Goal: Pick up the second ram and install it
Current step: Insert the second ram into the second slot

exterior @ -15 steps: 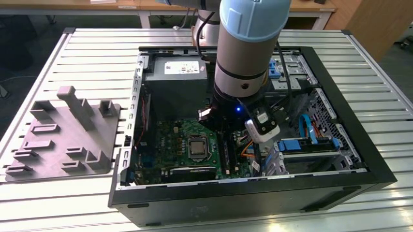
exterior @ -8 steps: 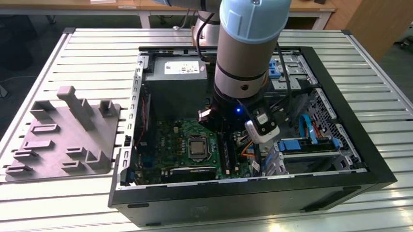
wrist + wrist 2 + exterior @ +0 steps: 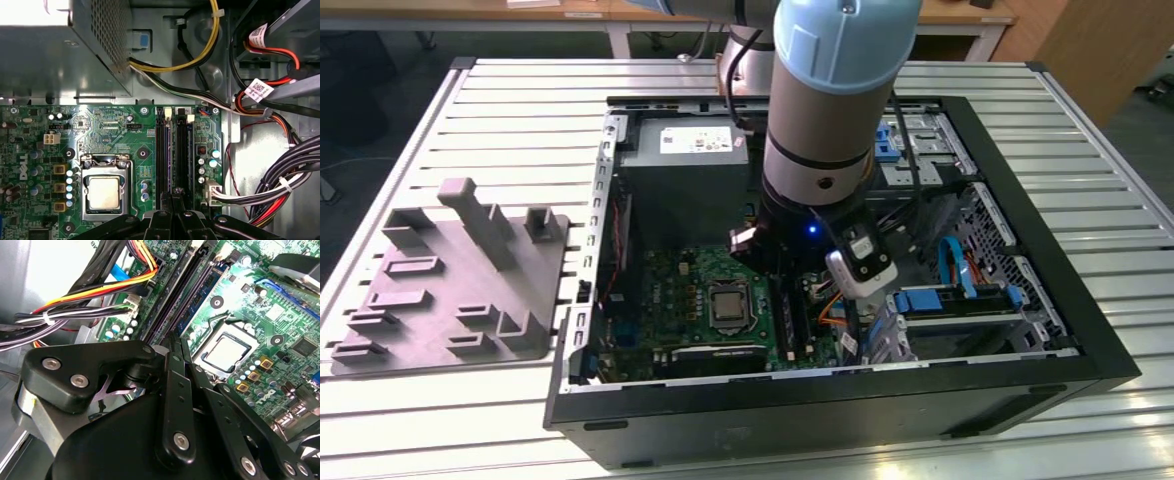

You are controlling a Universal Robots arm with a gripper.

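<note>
The second ram [image 3: 202,295], a slim blue-green stick with dark chips, stands along a memory slot on the green motherboard [image 3: 680,300], level with the black slot strips [image 3: 161,150] beside it. My gripper [image 3: 175,340] reaches down into the open computer case [image 3: 854,400] under the arm's wrist. Its black fingers are drawn together, and their tips [image 3: 177,191] sit over the near end of the slots, right at the stick's end. Whether the tips pinch the stick or only rest above it is hidden. In the exterior view the gripper [image 3: 787,290] is mostly covered by the arm.
The processor socket [image 3: 104,192] lies beside the slots. Cable bundles [image 3: 280,185] run on the slots' other side, toward the power supply [image 3: 680,160]. A blue-railed drive cage [image 3: 954,300] fills the case at the exterior view's right. A grey holder block [image 3: 454,280] stands outside on the slatted table.
</note>
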